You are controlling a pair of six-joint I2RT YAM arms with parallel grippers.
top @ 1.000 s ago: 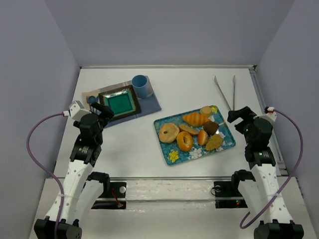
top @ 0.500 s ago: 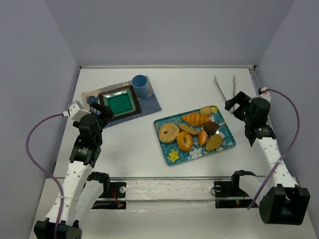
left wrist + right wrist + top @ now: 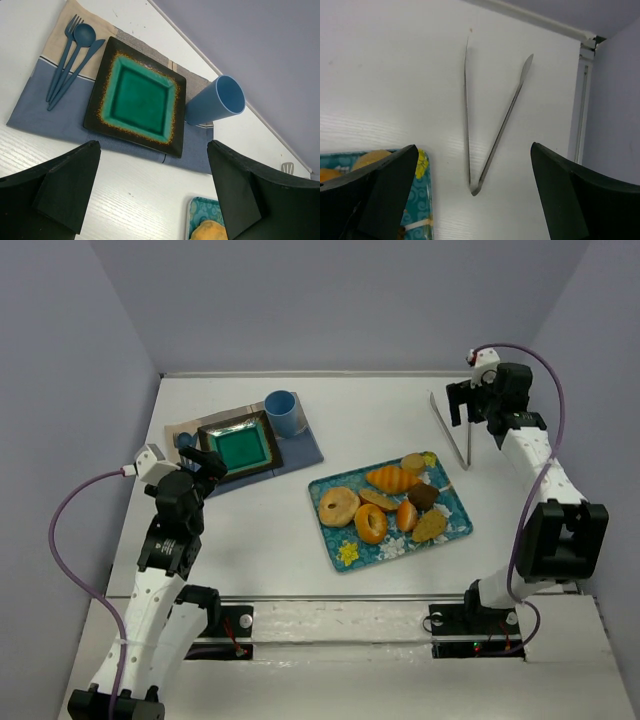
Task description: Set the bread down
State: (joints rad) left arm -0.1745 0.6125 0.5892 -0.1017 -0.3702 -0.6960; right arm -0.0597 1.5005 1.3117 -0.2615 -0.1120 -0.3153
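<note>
The bread [image 3: 371, 524], a small glossy orange ring, lies on the teal tray [image 3: 455, 525] among other baked goods, touched by neither gripper. My right gripper [image 3: 470, 403] is far from it at the back right, open and empty above the metal tongs [image 3: 452, 432]. In the right wrist view the tongs [image 3: 492, 145] lie flat on the table between my spread fingers [image 3: 385, 185], hinge end nearest my gripper [image 3: 472, 195]. My left gripper [image 3: 205, 465] hovers open by the green plate [image 3: 240, 447]; its wrist view [image 3: 155, 200] does not show the bread.
A paler bagel [image 3: 339, 506] and a ridged croissant-like roll [image 3: 392, 479] share the tray. A blue cup [image 3: 217, 105], blue cutlery [image 3: 70, 60] and the green plate [image 3: 140, 100] rest on a placemat [image 3: 45, 115]. The table's raised rim [image 3: 580, 115] runs just right of the tongs.
My right arm has swung from beside the tray's right edge out to the back right, over the tongs, staying open. The left arm has barely moved.
</note>
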